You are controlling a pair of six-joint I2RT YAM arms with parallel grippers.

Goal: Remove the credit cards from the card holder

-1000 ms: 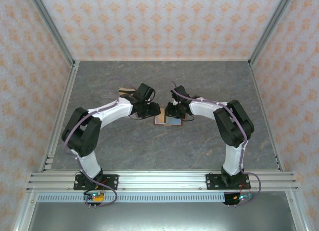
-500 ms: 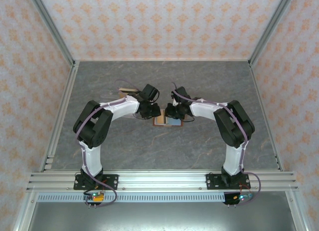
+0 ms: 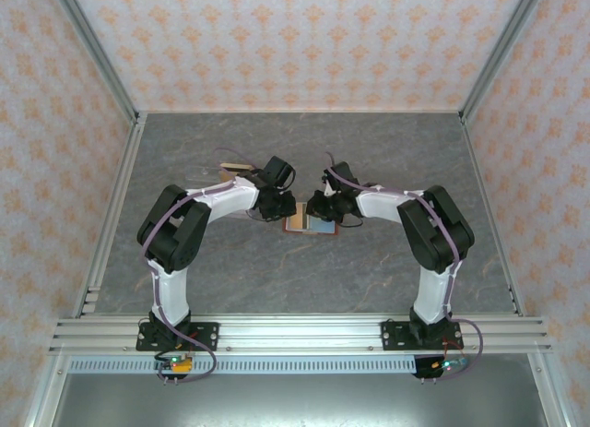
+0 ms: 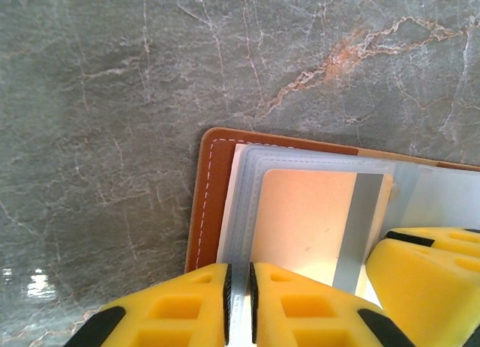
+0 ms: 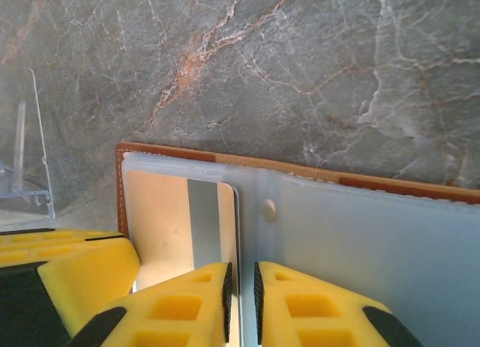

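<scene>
The card holder (image 3: 312, 223) lies open and flat near the middle of the grey marbled tabletop (image 3: 277, 279), its blue-grey pocketed inside facing up. Both arms bend inward over it. The left claw (image 4: 240, 278) comes down at the holder's 9 o'clock edge and the right claw (image 5: 241, 278) at about its 1 o'clock.

In the left wrist view, the left claw is nearly closed. Its yellow fingers (image 4: 176, 306) leave a thin slit, and the pale outer edge of the holder's clear sleeve runs into that slit, just inside the red-brown border.

A tan credit card (image 4: 307, 219) with a grey stripe sits in that sleeve. In the right wrist view, the right claw is just as narrow, pinching at the card's striped edge beside the small stud on the fold. Whether sleeve plastic is also caught there cannot be told.

A loose tan card (image 3: 232, 166) lies on the tabletop at the holder's 10 o'clock, well apart. A clear stand (image 5: 30, 163) rises beside the holder's corner.
</scene>
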